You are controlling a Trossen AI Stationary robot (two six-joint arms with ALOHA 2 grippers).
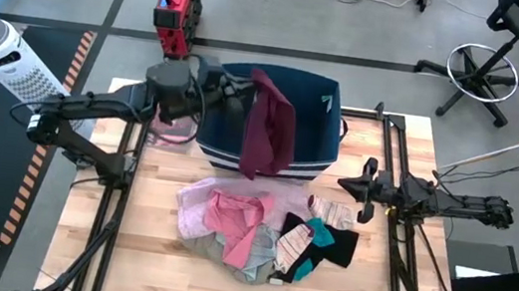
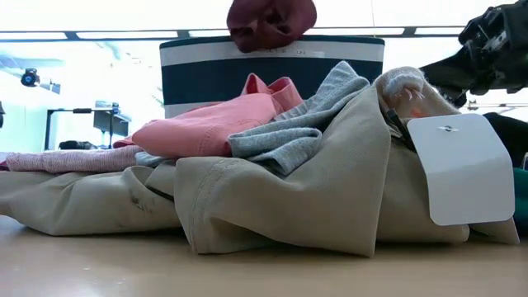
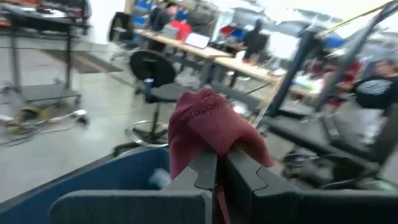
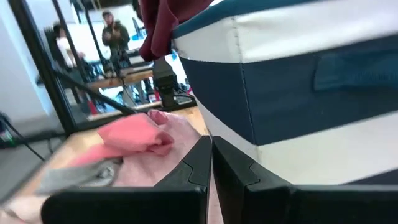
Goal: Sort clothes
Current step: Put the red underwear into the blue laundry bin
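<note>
two grippers – left (image 1: 238, 95) pinching maroon garment (image 1: 270, 127) over bin (image 1: 328, 124); right (image 1: 366, 188) closed, empty, above wooden table (image 1: 146, 241).

In the low view, the heaped beige trousers (image 2: 330, 181) are hiding the lower half of the striped navy fabric bin (image 2: 206, 78); the frame's top edge is cropping the hanging maroon garment (image 2: 271, 23).

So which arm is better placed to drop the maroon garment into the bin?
The left. The left gripper is shut on the maroon garment, which hangs over the navy bin. The right gripper is shut and empty, beside the pile.
</note>
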